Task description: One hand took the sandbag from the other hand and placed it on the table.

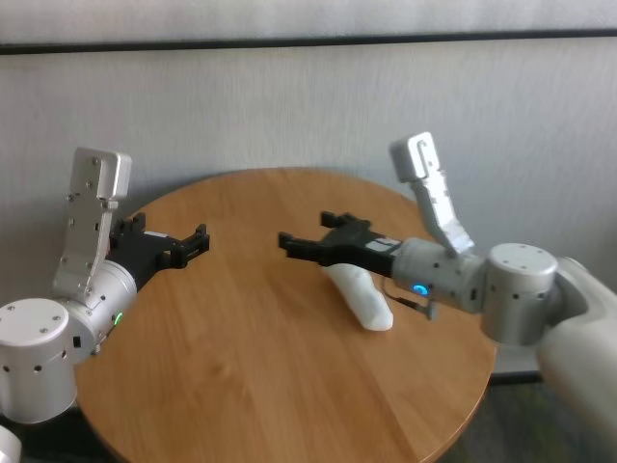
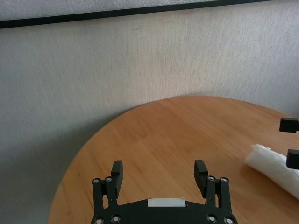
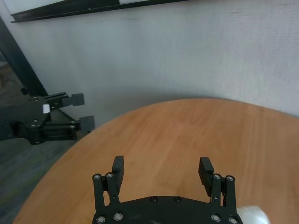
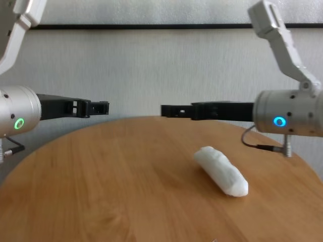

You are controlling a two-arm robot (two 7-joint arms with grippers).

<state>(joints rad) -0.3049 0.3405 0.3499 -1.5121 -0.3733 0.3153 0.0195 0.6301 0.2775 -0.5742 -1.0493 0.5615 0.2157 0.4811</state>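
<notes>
The white sandbag (image 1: 362,297) lies on the round wooden table (image 1: 251,357), right of its middle; it also shows in the chest view (image 4: 222,171) and the left wrist view (image 2: 275,169). My right gripper (image 1: 308,231), blue-lit, is open and empty. It hovers above the sandbag's far end, pointing left, clear of it (image 4: 166,110). Its wrist view shows the spread fingers (image 3: 117,168) with nothing between them. My left gripper (image 1: 191,245), green-lit, is open and empty over the table's left edge, pointing right (image 4: 103,107). A gap separates the two grippers.
A grey wall (image 1: 289,106) with a dark strip stands close behind the table. The table's round edge (image 1: 463,405) curves near the right arm's silver wrist (image 1: 516,289). Bare wood lies between and in front of the grippers.
</notes>
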